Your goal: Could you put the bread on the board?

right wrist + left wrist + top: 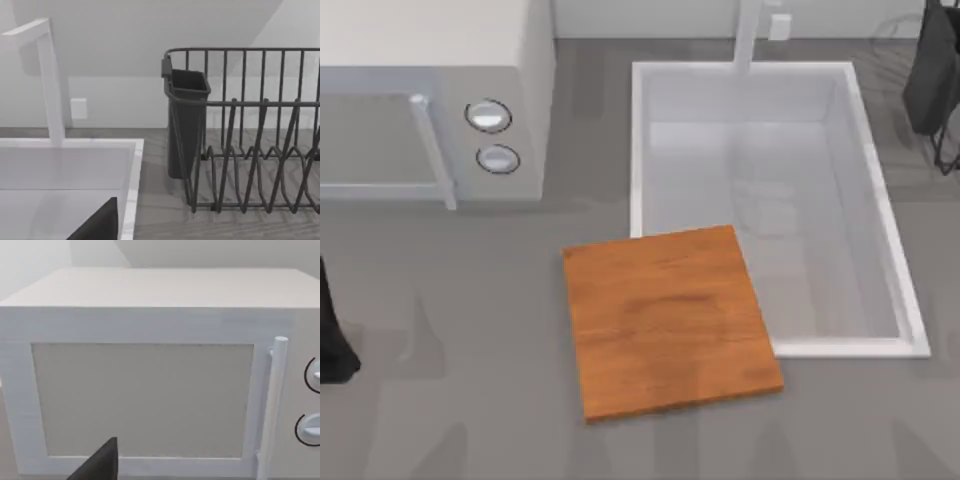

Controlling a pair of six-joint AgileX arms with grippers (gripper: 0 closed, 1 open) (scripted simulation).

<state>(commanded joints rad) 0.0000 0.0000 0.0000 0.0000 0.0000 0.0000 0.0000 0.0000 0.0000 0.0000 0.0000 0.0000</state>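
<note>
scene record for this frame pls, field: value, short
board: flat orange-brown wooden cutting board, centre of table, bare top, far right corner overlapping the sink rim
bread: cannot be located in these views
sink: white rectangular basin, right of board
microwave: white box microwave, door closed, far left
rack: dark wire dish rack, far right
left arm: dark shape at the table's left edge, facing microwave
right arm: near the rack

White microwave [435, 95] at far left of grey surface [450, 400], door handle [433, 150] and two dials [492, 135] facing near. White sink [885, 230] right of centre, faucet [748, 35] behind. Dark dish rack [250, 135] far right.
</note>
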